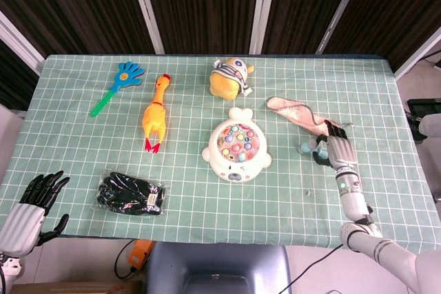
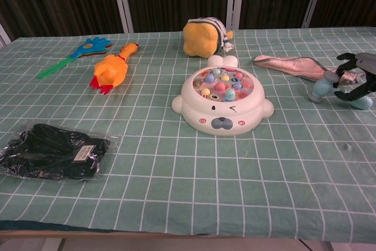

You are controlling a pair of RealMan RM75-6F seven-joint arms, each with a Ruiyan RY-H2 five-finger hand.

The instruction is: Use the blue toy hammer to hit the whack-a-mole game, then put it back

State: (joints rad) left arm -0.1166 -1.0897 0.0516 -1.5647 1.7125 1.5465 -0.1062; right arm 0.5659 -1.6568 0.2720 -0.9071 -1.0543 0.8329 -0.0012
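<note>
**Two hands in view, the right one at the hammer**

My right hand (image 1: 339, 148) hangs over the blue toy hammer (image 2: 324, 88), fingers (image 2: 351, 59) spread around it; I cannot tell whether they grip it. The whack-a-mole game (image 1: 237, 151) sits well to that hand's left, a pink cloth (image 1: 297, 113) just beyond it. My left hand (image 1: 41, 192) (off the table's near corner) holds nothing, fingers apart.
</note>
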